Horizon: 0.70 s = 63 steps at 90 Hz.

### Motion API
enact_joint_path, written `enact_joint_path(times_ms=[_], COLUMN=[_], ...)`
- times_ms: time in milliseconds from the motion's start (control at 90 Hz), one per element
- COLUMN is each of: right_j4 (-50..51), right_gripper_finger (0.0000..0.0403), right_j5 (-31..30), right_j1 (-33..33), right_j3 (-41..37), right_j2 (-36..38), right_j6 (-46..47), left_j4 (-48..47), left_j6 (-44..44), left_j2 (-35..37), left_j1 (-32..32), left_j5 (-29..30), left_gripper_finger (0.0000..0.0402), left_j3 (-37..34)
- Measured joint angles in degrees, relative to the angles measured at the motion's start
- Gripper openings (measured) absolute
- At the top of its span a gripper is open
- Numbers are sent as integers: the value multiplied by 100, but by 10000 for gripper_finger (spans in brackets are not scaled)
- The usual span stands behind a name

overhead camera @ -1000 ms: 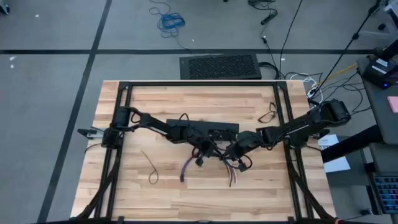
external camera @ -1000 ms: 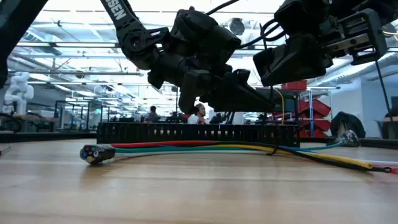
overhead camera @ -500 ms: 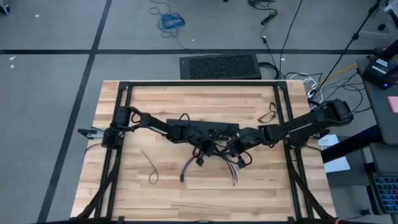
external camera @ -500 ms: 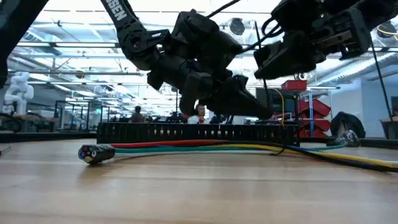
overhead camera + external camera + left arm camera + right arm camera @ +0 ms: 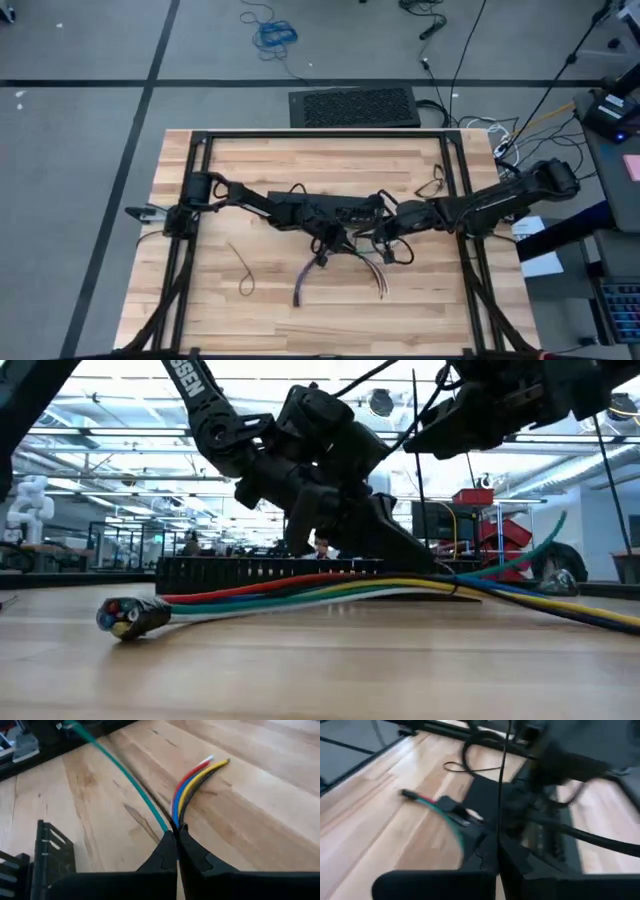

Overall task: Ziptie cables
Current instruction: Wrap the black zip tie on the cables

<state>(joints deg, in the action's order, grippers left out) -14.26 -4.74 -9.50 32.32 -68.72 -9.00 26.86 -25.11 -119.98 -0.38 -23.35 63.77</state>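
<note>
The cables [image 5: 318, 272] are a bundle of coloured wires lying in an arch on the wooden table. The taped end [image 5: 125, 617] rests on the boards; the middle is raised. My left gripper [image 5: 327, 248] is shut on the bundle at its middle. Just to its right, my right gripper [image 5: 383, 235] is shut on a thin dark ziptie [image 5: 415, 480], which rises straight up from the bundle. One green wire [image 5: 107, 757] splays away from the others. A spare ziptie [image 5: 241, 268] lies flat at the near left. My left gripper pinches the wire bundle [image 5: 174, 820] between its two fingers, which lie across the wires and slant down from the table's left. The held stretch is raised and both ends trail down to the table. My right gripper pinches the ziptie's tail [image 5: 502, 822] between its fingers, above the bundle. The strip runs straight and taut from the fingers to the wires.
A long black slotted bar [image 5: 330, 206] lies just beyond the grippers. Another ziptie loop [image 5: 432, 185] sits at the far right, by the black frame rail [image 5: 452, 190]. The near half of the table holds only the wire ends and the spare ziptie.
My right gripper has risen and drawn back toward the table's far right, pulling the ziptie's tail taut. The bundle's middle has lifted off the boards, the green wire has swung up, and the taped end has slid toward the near edge.
</note>
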Motion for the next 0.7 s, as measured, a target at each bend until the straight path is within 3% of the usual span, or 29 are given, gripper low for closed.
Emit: enact_joint_path(times_ms=[700], right_j4=[-84], right_gripper_finger=[0], right_j5=[-1271], right_j1=[-11], right_j3=[-2], right_j2=[618], right_j6=[-332], left_j4=[49], left_j6=[81], left_j2=[-64], left_j1=[-48], left_j5=[-17], left_gripper_finger=[0], left_j3=[9])
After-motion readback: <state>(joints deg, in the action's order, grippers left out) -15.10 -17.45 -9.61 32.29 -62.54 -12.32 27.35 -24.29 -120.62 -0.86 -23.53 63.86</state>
